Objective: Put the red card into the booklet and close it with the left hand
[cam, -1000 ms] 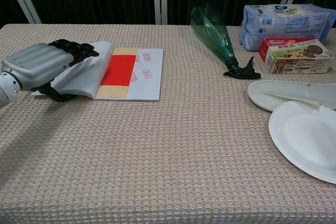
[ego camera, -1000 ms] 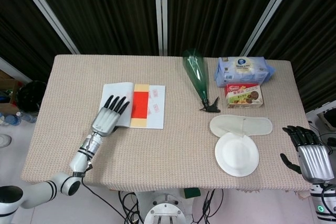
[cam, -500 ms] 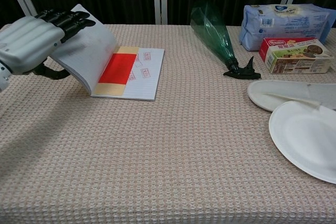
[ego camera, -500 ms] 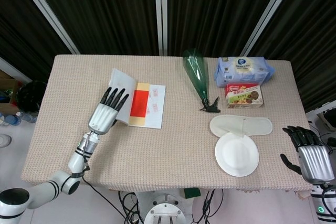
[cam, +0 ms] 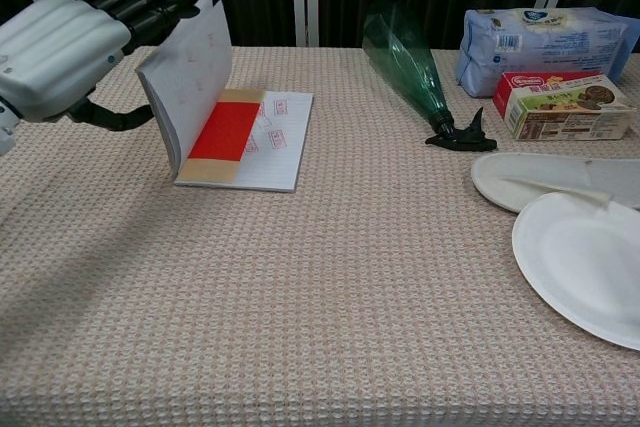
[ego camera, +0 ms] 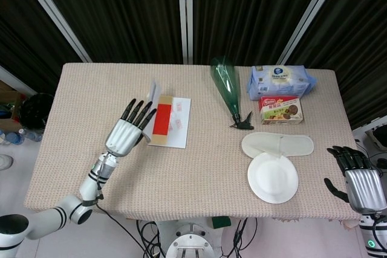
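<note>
The left hand (cam: 60, 52) has its fingers (cam: 135, 2) stretched flat behind the booklet's (cam: 245, 132) raised cover, propping it nearly upright (no grip). Just right of that hand, the red card (cam: 225, 130) lies on the open page. The right hand (ego camera: 360, 182) hangs off the table (cam: 330, 317) edge, fingers loosely apart, holding nothing.
</note>
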`<state>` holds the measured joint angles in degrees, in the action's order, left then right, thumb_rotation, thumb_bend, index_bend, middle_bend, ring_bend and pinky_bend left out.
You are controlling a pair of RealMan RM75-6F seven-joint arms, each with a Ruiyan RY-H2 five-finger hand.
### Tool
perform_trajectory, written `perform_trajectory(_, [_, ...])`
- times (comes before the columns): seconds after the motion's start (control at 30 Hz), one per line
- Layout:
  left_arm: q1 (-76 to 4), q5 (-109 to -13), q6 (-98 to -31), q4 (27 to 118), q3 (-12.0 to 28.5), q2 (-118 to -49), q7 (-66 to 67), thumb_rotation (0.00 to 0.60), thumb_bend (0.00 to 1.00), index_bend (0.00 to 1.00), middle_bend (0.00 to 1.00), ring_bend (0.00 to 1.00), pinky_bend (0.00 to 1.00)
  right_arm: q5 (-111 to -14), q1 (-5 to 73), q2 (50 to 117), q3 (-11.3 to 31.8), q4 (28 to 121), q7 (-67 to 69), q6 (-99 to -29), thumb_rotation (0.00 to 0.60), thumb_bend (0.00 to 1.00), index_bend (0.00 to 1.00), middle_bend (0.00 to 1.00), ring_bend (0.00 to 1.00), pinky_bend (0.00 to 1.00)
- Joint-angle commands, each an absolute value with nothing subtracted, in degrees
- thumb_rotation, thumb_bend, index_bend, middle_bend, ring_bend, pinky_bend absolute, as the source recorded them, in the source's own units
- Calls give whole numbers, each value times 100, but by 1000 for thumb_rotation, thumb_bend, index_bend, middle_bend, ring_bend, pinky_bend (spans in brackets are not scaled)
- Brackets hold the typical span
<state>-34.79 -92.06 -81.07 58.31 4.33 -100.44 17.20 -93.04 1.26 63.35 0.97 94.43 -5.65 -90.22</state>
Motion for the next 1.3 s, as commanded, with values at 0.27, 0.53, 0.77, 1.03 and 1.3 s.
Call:
perform_trajectory(0.27, [-3733,-9313,-7679,6391,421,-10001,1901,600,258,54,0,0,44,-9326,51,6345,86,9382,-470,-9134,600,208,214,166,147,201])
perform_trajectory(0.53, [-3591,-8681,-7119,7518,534,-9299,2006,600,242,55,0,0,44,-9240,45,6274,80,9324,-388,-9049,600,208,214,166,147,199])
perform_trajectory(0.77, [-3071,-7722,-6900,9097,665,-7811,1477,600,242,75,0,0,46,-9130,143,6131,144,9268,-87,-8872,600,208,215,163,147,199])
perform_trajectory(1.03, [-2192,-8016,-7873,9189,293,-7063,1149,600,243,75,0,0,45,-9034,291,6123,220,8941,428,-8666,600,218,220,139,123,172])
perform_trajectory(1.3, [-1297,-8520,-8717,9329,-291,-6499,869,600,245,75,0,0,45,-9224,400,6250,182,8654,565,-8632,600,222,220,132,117,152])
